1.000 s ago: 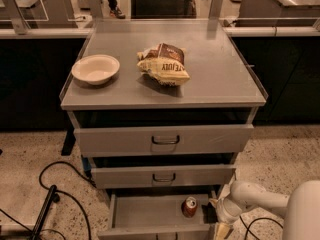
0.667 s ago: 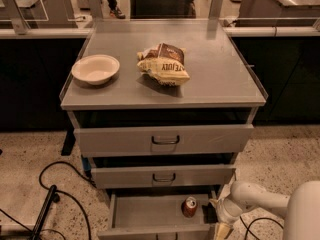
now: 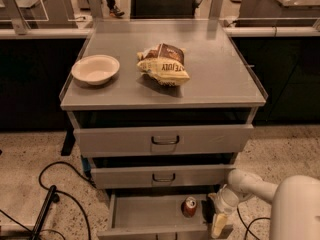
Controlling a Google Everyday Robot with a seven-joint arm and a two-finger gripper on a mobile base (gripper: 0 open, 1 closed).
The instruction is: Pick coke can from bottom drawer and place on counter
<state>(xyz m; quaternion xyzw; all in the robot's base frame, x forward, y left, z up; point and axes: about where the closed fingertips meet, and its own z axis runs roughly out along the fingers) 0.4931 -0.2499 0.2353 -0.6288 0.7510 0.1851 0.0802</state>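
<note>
Your coke can [image 3: 189, 206] is standing upright in the pulled-out bottom drawer [image 3: 145, 214], toward its right side. The gripper [image 3: 218, 224] hangs just right of the can, and it's spread wide open. Up on the counter [image 3: 220, 79] sit an empty-looking pale bowl [image 3: 95, 69] and a chip bag [image 3: 163, 64].

You see the counter [image 3: 220, 79] carrying a bowl [image 3: 95, 69] at left and a chip bag [image 3: 163, 64] near the middle, well apart. The open bottom drawer [image 3: 145, 211] holds the can [image 3: 189, 206] upright, with the gripper [image 3: 219, 224] just beside it, at the right end.
</note>
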